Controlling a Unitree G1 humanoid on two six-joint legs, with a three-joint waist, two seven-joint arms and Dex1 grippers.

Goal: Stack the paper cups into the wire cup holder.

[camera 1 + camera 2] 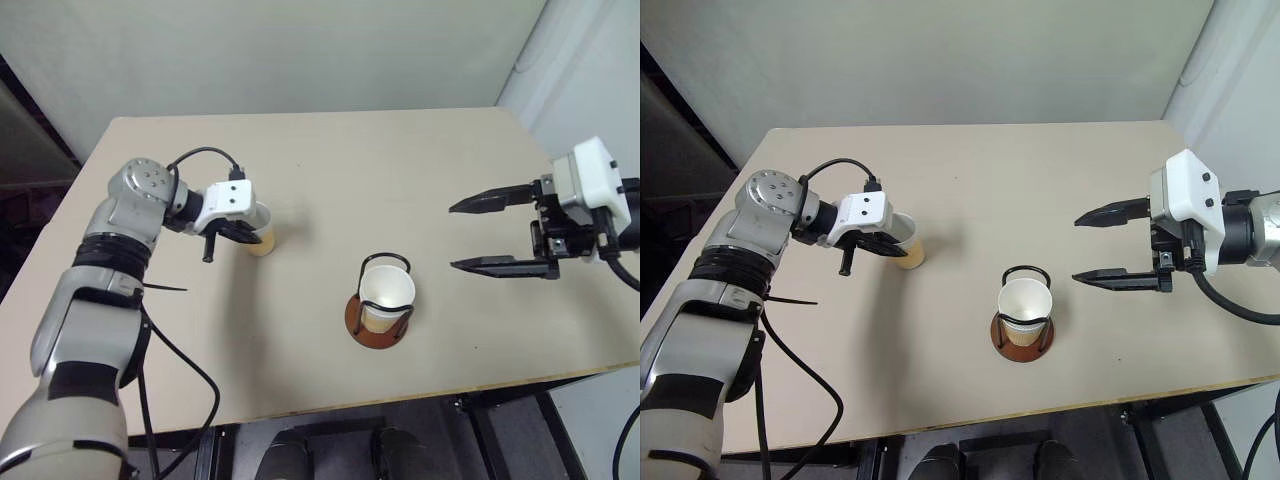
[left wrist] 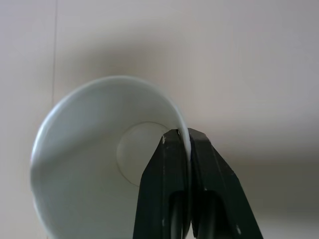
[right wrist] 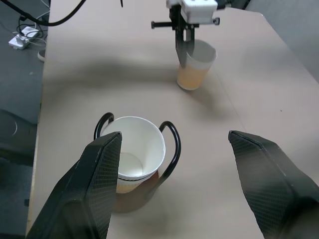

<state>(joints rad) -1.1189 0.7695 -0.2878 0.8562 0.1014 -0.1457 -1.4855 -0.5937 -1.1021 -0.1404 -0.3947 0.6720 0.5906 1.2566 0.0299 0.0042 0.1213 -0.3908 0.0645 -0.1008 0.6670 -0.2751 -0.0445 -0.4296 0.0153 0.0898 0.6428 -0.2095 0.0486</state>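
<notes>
A: Start near. What's closest on the bench (image 1: 330,170)?

B: The wire cup holder (image 1: 380,318), near the front edge, with a paper cup (image 1: 386,290) already seated upright between its loops. To its right the right pincer (image 1: 500,235) hangs above the bench with its fingers spread wide and nothing between them, well apart from the holder

A: And further back?

B: A second cup (image 1: 907,243) stands upright on the bench, off to the left of the holder. The left pincer (image 2: 188,142) has closed on its rim: one finger inside the cup, one outside, the thin wall pinched between them

A: So which step is this?

B: I'd say the pickup of the next cup. The grip is made, but the cup looks to be standing on the bench, not lifted

A: What does the next move need?

B: A straight lift so the pinched wall doesn't buckle, then a carry across to the holder, with the cup kept upright and lined up over the seated one before it goes down inside the loops
</notes>
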